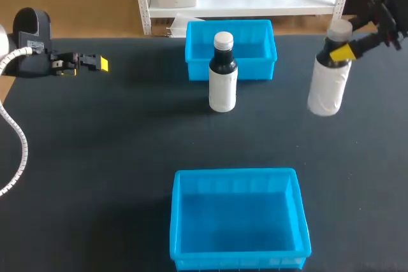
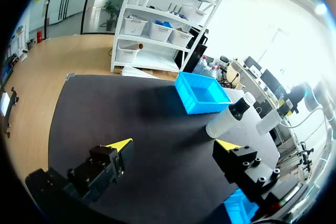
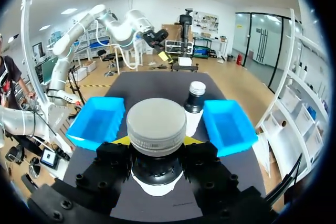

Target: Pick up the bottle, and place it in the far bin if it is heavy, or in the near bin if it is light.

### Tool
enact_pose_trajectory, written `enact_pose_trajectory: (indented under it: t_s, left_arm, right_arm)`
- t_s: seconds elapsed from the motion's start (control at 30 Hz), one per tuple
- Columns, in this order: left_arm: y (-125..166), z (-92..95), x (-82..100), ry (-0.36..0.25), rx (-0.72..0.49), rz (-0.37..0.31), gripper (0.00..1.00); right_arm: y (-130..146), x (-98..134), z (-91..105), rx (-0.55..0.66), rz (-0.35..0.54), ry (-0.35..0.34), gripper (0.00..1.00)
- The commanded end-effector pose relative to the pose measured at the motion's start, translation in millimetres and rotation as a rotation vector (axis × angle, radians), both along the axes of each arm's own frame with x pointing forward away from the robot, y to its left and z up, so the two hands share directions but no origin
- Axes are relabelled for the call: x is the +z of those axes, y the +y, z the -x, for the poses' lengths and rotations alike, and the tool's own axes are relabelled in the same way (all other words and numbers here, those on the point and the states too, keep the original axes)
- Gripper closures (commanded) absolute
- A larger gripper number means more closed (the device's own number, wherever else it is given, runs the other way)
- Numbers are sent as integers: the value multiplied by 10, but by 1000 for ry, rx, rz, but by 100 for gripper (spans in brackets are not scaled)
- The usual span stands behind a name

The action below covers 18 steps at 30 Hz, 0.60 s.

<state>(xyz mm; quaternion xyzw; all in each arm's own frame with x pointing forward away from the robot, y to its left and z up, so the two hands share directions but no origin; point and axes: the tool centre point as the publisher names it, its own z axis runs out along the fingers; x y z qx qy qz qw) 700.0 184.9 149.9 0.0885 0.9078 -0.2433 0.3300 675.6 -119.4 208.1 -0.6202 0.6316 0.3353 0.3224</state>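
The right gripper (image 1: 342, 51) is clamped on the neck of the white bottle (image 1: 328, 90), just under its grey cap (image 3: 156, 125), at the right side of the table (image 1: 95, 157), well to the right of both bins. The left gripper (image 2: 176, 145) sits at the far left with its fingers apart and nothing between them.

The main risk, as I judge it, is the hold: only the neck is pinched, so a heavy body could slide down through the fingers or swing during a carry. A 2nd hazard is the dark bottle (image 1: 223, 74) standing just in front of the far bin (image 1: 261, 49); a low, straight path from the right could clip it and tip it over. A misread of the weight would send the bottle to the wrong bin, the other choice being the near bin (image 1: 191, 221).

The right wrist view shows the fingers closing on the neck from 2 sides, which the head view hides, giving only 1 yellow tip. The head view shows the bottle's full body and the near-far layout, though not whether the base is clear of the table. The left wrist view alone shows that claw's gap.
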Motion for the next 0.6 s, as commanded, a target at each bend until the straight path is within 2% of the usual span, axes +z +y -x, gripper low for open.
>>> enact_pose_trajectory:
  t_s: [0.03, 0.17, 0.4, 0.6]
  left_arm:
    - [0, 0, 0, 0, 0, 0, 0]
    - [0, 0, 0, 0, 0, 0, 0]
    - [0, 0, 0, 0, 0, 0, 0]
    - [0, 0, 0, 0, 0, 0, 0]
  right_arm:
    - [18, -6, -299, -18, 9, 19, 92]
    - [30, 8, -665, -96, 22, 22, 93]
    - [198, 136, -1123, -176, 42, -8, 91]
    - [470, 261, -1462, -216, 42, -28, 95]
